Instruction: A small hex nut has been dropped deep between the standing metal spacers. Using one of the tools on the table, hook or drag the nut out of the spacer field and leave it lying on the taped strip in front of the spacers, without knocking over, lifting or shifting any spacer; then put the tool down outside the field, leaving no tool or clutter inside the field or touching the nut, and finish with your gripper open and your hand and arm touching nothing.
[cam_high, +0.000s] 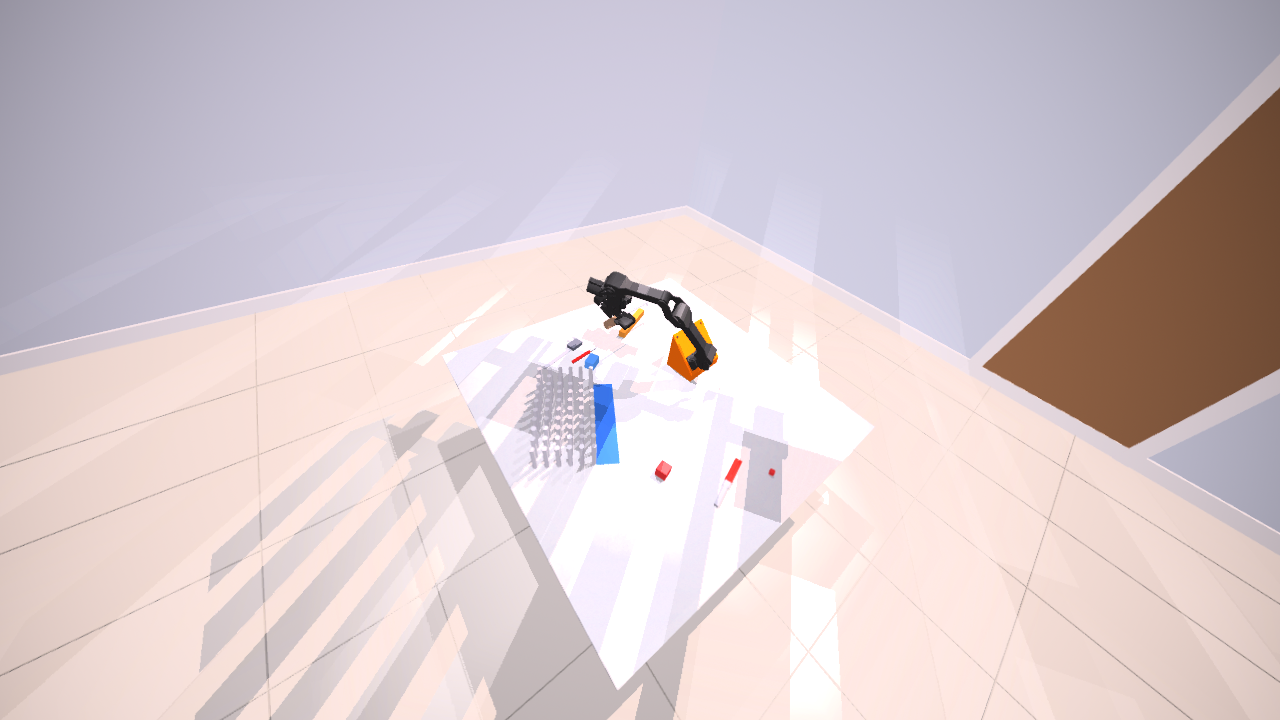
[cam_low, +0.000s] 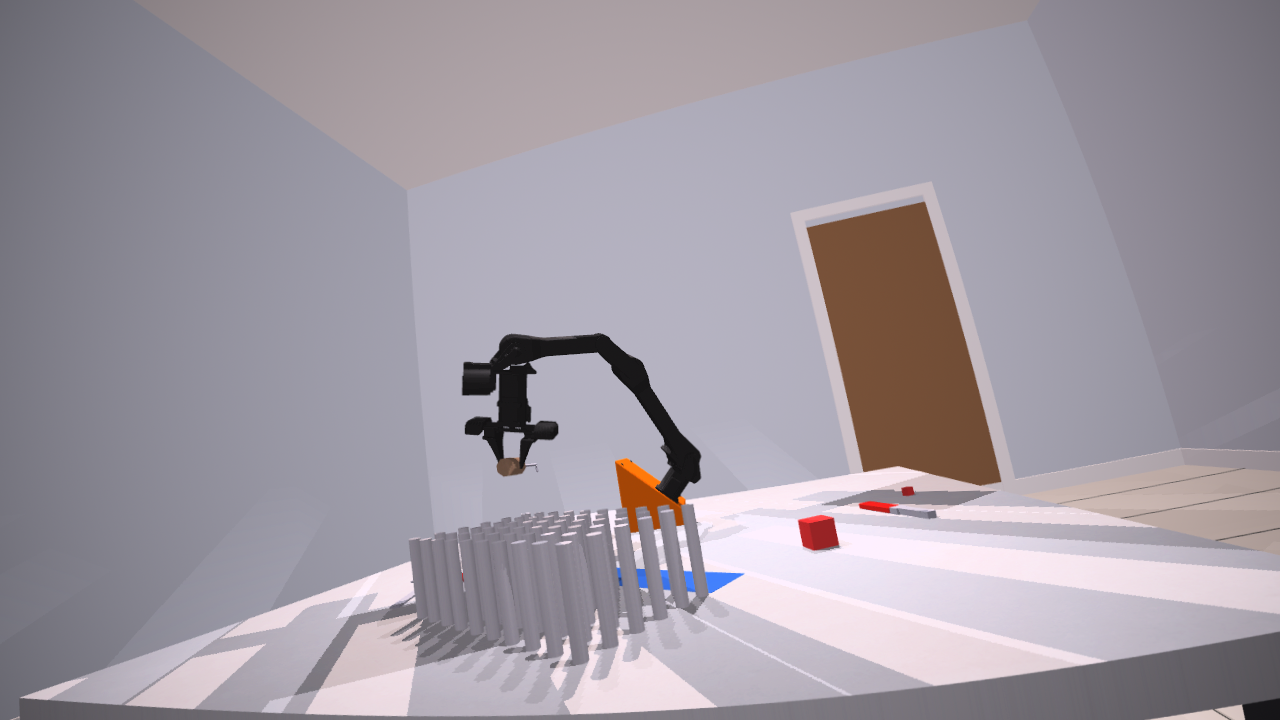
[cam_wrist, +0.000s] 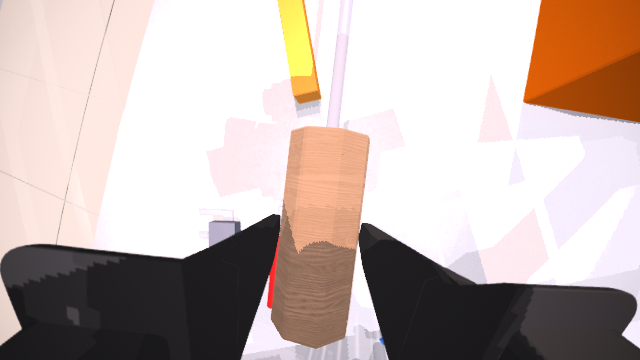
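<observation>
Wooden hook-tool handle (cam_wrist: 320, 225) sits clamped between the part-open black fingers, its thin stiff rod (cam_wrist: 339, 75) pointing ahead; light, likely easy to lever if gripped mid-handle. Below and apart stand the spacers (cam_low: 554, 573); the nut is unseen.
</observation>
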